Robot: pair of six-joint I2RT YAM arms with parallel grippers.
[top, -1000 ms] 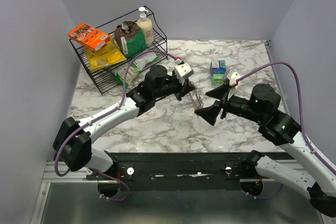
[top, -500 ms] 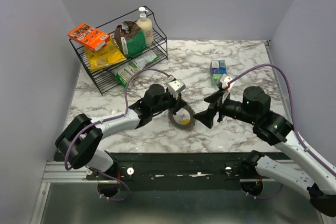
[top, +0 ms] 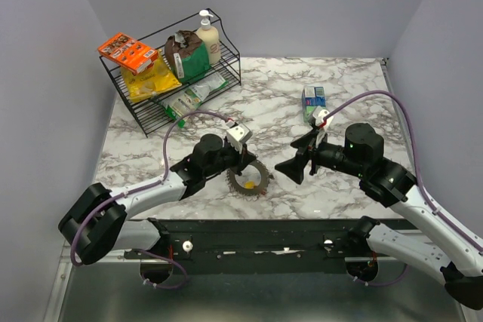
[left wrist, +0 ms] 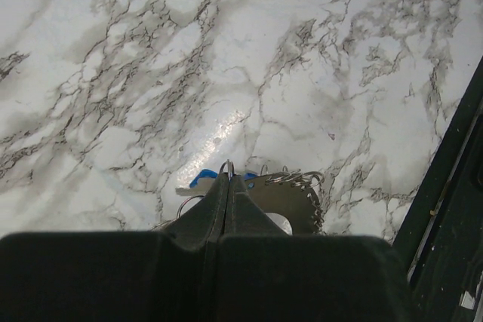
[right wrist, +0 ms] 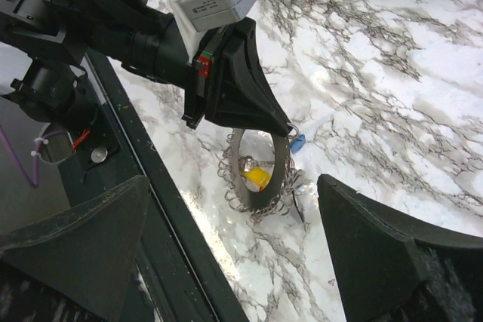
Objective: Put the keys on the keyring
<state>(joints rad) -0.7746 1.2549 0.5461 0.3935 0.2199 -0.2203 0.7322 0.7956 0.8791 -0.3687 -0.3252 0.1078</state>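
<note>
The keyring, a jagged silvery loop fringed with small wire rings, hangs above the marble near the front edge. My left gripper is shut on a thin wire ring at its rim; the pinch shows at the fingertips, with the keyring just right of them. A yellow-headed key shows through the central hole. A blue-headed key lies at the rim beside the left gripper's tip, also visible as the blue key. My right gripper hovers wide open, to the right of the keyring, holding nothing.
A black wire rack with packets, an orange box and a pump bottle stands at the back left. A small blue-green box sits behind the right gripper. The dark front rail runs close under the keyring.
The left arm has drawn back toward the front edge and lowered the keyring, which still hangs from the gripper. The right gripper has stayed roughly in place, still open.
</note>
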